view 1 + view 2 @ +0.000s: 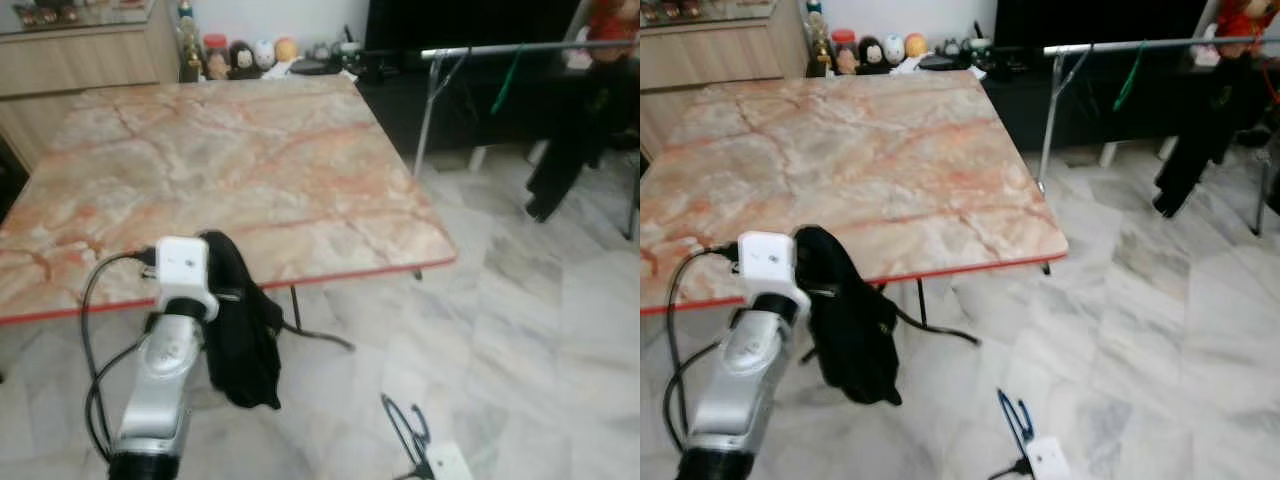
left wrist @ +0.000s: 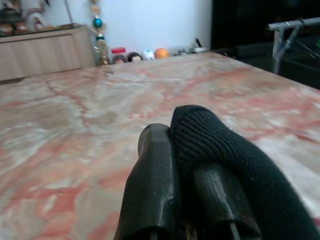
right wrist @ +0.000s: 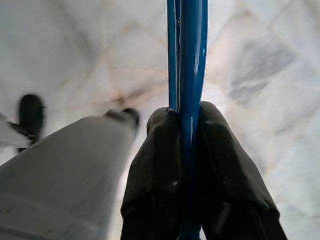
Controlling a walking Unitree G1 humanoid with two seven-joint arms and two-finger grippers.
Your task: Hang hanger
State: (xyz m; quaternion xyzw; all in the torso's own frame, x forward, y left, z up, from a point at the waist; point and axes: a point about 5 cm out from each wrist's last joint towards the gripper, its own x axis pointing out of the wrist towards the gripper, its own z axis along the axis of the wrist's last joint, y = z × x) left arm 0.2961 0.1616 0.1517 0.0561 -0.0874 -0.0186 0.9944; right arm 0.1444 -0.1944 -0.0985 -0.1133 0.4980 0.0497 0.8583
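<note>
My left gripper [image 2: 187, 165] is clamped on one black garment [image 1: 240, 320], held at the near edge of the marble table [image 1: 250, 170]; the cloth drapes over one finger and hangs down below the tabletop. My right gripper [image 3: 187, 150] is closed on one blue hanger [image 3: 187, 60], high over the pale floor [image 1: 540, 300] — in the head views only part of the hanger's frame and a bit of the wrist show at the bottom edge. One metal rail [image 1: 520, 48] runs across the far right, with one dark garment [image 1: 570, 140] and one green hanger [image 1: 508, 75] on it; its right end is cut off. A row of small figurines [image 1: 245, 55] beyond the table — about four, too small to count surely.
</note>
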